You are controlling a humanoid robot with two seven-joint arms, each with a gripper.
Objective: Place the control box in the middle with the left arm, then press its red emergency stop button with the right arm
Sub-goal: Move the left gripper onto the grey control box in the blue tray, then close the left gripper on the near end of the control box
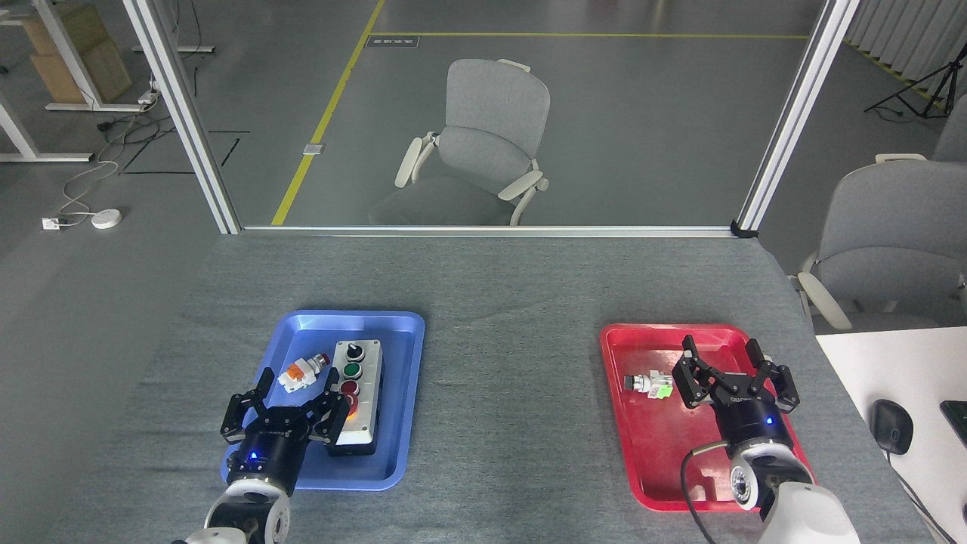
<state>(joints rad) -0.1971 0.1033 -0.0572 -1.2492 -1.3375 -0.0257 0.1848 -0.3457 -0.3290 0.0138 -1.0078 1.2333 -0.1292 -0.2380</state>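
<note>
The left gripper (288, 404), claws spread wide, is hovering just left of the control box (356, 397), which is lying lengthwise away from me in the blue tray (404, 393)

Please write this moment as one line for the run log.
stage: reaching | left gripper: open, over near end of oblong light-grey control box in blue tray | right gripper: open, over red tray

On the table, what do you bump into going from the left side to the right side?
Left gripper → orange-white switch → control box in the blue tray → bare grey cloth → small green-and-silver part in the red tray → right gripper.
</note>
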